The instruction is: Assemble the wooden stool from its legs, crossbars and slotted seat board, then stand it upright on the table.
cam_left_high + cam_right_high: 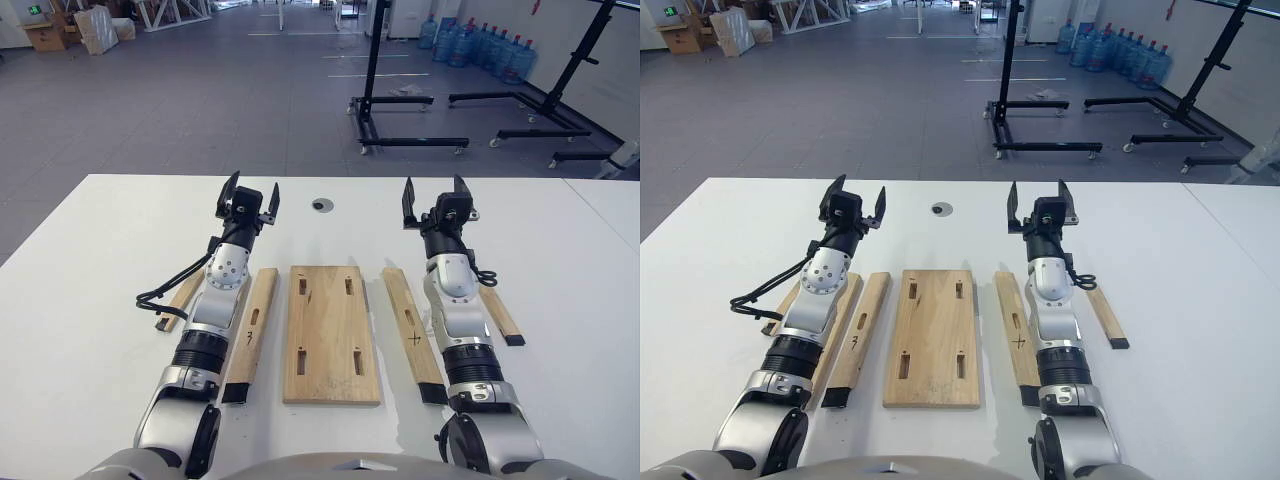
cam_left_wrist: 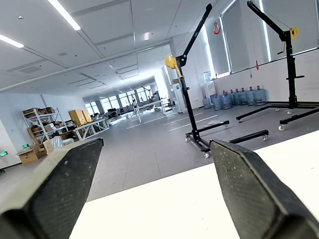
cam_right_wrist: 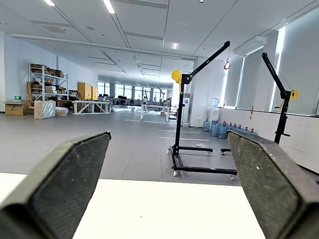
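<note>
The slotted seat board [image 1: 331, 332] lies flat in the middle of the white table [image 1: 100, 280]. A wooden leg [image 1: 251, 331] rests just left of it and another leg [image 1: 413, 331] just right. A thinner crossbar [image 1: 180, 299] pokes out beside my left arm, and another leg lies right of my right arm. My left gripper [image 1: 249, 200] is open above the table beyond the parts, holding nothing. My right gripper [image 1: 436, 201] is open too, level with it. The dark fingers [image 2: 55, 194] frame the left wrist view, and the fingers [image 3: 271, 184] frame the right wrist view.
A small round hole [image 1: 322, 205] sits in the table between the grippers. Beyond the far edge are black wheeled stands [image 1: 400, 110] on grey floor and water bottles [image 1: 490, 45]. A second table [image 1: 610, 200] adjoins on the right.
</note>
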